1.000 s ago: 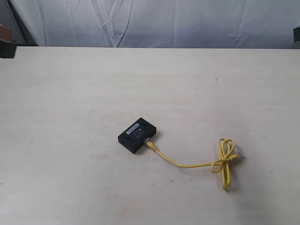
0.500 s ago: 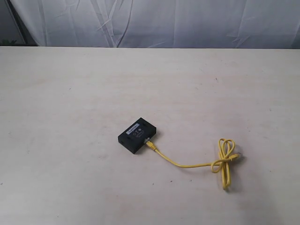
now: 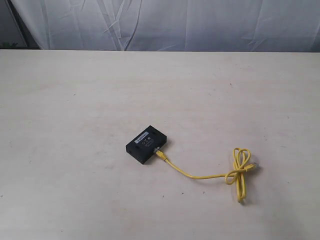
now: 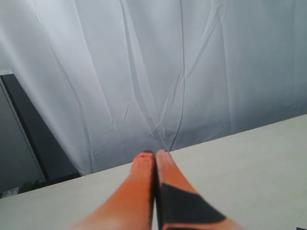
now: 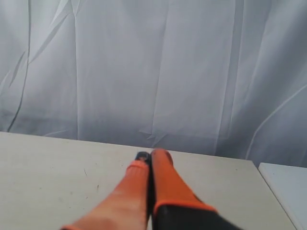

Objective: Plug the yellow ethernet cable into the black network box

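Observation:
The black network box (image 3: pixel 146 144) lies flat near the middle of the pale table in the exterior view, white label up. One plug of the yellow ethernet cable (image 3: pixel 200 176) sits against the box's right side at its port; the cord runs right to a knotted loop, its free plug lying beside the loop. Neither gripper appears in the exterior view. In the left wrist view my left gripper (image 4: pixel 154 153) is shut, orange fingers pressed together, holding nothing, pointed at the curtain. My right gripper (image 5: pixel 151 154) is likewise shut and empty in the right wrist view.
A white curtain (image 3: pixel 165 25) hangs behind the table's far edge (image 3: pixel 160 50). A dark upright (image 4: pixel 29 134) stands beside the curtain in the left wrist view. A separate white surface (image 5: pixel 288 187) borders the table in the right wrist view.
A dark arm part at the exterior view's upper left edge, and one at the upper right edge, have left the picture. Box and cable have not moved.

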Robot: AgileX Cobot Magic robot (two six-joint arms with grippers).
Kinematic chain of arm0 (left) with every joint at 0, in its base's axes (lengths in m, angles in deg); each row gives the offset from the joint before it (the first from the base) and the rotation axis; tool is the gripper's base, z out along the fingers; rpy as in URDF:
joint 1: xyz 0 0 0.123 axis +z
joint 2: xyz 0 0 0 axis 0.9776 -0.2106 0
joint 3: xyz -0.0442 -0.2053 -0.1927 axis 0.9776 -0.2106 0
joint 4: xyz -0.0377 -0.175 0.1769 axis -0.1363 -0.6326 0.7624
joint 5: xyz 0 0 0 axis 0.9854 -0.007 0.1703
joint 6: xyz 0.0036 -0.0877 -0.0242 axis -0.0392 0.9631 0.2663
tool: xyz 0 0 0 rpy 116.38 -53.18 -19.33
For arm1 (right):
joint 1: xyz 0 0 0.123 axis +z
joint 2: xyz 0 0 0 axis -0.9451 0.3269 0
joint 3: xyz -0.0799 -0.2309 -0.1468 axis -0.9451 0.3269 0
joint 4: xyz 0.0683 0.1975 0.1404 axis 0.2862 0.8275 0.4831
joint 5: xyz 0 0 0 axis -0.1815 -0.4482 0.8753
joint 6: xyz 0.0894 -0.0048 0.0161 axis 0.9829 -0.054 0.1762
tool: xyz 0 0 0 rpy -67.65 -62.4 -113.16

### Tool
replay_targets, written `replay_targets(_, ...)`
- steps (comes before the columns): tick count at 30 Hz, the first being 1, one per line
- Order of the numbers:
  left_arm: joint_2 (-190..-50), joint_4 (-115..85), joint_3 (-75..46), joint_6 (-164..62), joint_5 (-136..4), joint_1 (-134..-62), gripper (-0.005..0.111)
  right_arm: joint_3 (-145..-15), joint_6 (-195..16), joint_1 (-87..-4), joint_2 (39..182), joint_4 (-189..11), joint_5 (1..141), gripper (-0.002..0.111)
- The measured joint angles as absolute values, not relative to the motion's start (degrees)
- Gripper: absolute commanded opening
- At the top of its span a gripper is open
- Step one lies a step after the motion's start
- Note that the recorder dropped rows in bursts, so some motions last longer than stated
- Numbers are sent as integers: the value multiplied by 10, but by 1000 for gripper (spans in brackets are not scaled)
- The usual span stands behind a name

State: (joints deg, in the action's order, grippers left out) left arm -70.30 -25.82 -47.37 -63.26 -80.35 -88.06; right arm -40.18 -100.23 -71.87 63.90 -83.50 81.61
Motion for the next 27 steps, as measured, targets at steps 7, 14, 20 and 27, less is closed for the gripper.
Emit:
replay_targets(7,-645,-258,-492,-632,-795,-881,0,-368,-1002,-719,578,-835,801,0)
replay_targets(14,-633,-260,-493,-632,-804,-881,0,-365,-1002,-719,559,-834,800,0)
replay_targets(20,-633,-260,-494,-632,-808,-881,0,-365,-1002,-719,559,-834,800,0)
replay_targets(27,-633,-260,-494,-632,-808,-881,0,-365,-1002,-719,559,-834,800,0)
